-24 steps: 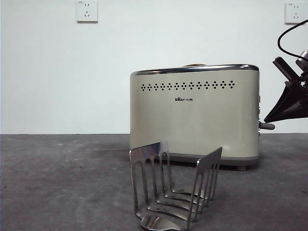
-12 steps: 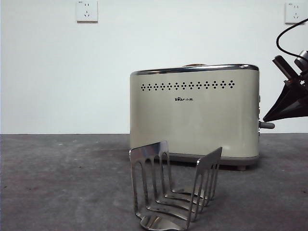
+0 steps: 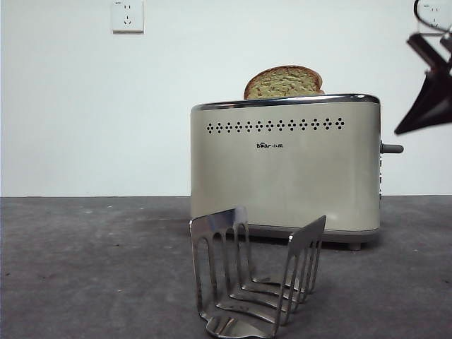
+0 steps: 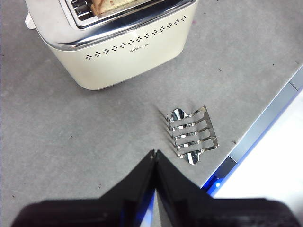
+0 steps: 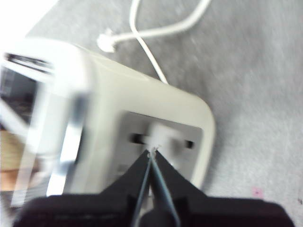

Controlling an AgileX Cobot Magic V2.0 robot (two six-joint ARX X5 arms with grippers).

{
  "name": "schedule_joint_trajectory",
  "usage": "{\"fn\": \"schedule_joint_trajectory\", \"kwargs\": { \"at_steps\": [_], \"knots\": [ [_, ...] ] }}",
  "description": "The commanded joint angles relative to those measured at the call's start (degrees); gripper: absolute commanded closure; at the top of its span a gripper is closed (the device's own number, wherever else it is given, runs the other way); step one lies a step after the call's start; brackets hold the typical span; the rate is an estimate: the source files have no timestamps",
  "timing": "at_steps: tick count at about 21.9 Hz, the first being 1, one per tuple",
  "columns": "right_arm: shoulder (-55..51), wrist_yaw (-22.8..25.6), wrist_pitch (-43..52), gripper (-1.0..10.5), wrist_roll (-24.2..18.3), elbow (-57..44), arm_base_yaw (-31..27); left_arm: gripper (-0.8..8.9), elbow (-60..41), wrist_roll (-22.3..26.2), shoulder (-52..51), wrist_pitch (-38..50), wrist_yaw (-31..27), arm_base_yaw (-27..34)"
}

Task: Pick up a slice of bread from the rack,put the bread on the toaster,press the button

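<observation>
The slice of bread stands in the slot of the cream toaster, its rounded top sticking up above the chrome rim; the left wrist view shows the bread in the slot. The dark button juts from the toaster's right end, high on its track. My right gripper hangs shut and empty just above and right of it; in the blurred right wrist view its tips sit right at the button. The steel rack stands in front, with no bread in it. My left gripper hovers shut and empty above the table near the rack.
A white power cord with its plug lies on the table behind the toaster's end. Two wall sockets are on the back wall. The table's edge runs close to the rack.
The bread has risen out of the toaster slot. The button has jumped from low on the toaster's end to a higher spot. My right gripper has moved up.
</observation>
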Motion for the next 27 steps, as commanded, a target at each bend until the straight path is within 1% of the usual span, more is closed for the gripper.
{"fn": "schedule_joint_trajectory", "kwargs": {
  "at_steps": [1,4,5,6,10,11,12,14,16,19,27],
  "knots": [
    [-2.69,-0.02,-1.92,9.5,-0.22,2.80,0.11,8.21,-0.37,0.33,-0.31,0.13,-0.13,0.13],
    [-6.47,0.48,-7.52,9.5,-1.88,6.71,0.15,8.17,-0.37,0.81,-0.83,0.13,-0.09,0.13],
    [-8.33,1.95,-10.32,9.5,-3.28,8.15,0.55,8.18,-0.37,0.85,-1.36,0.13,-0.11,0.13],
    [-9.97,4.00,-12.83,9.5,-4.37,9.40,1.07,8.18,-0.37,0.85,-1.90,0.13,-0.09,0.13],
    [-17.42,17.29,-25.20,9.5,-9.16,16.11,4.85,8.18,-0.33,0.85,-5.75,0.13,-0.09,0.13],
    [-19.26,20.04,-26.77,9.5,-9.03,17.44,6.23,8.18,-0.33,0.85,-6.82,0.15,-0.09,0.13],
    [-20.90,21.70,-27.36,9.5,-8.59,18.58,7.58,8.17,-0.33,0.85,-7.76,0.15,-0.09,0.13],
    [-23.50,21.20,-27.43,9.5,-7.15,20.55,9.57,8.18,-0.33,0.77,-9.35,0.15,-0.09,0.13],
    [-24.59,20.63,-28.68,9.5,-7.10,22.91,10.19,8.17,-0.33,0.70,-10.19,0.15,-0.11,0.13],
    [-24.35,21.77,-29.11,9.5,-7.54,25.81,10.12,8.17,-0.33,0.70,-9.94,0.15,-0.11,0.13],
    [-23.54,27.74,-29.27,9.5,-7.54,26.32,10.12,8.17,-0.33,0.70,-8.63,0.15,-0.13,0.26]
  ]
}}
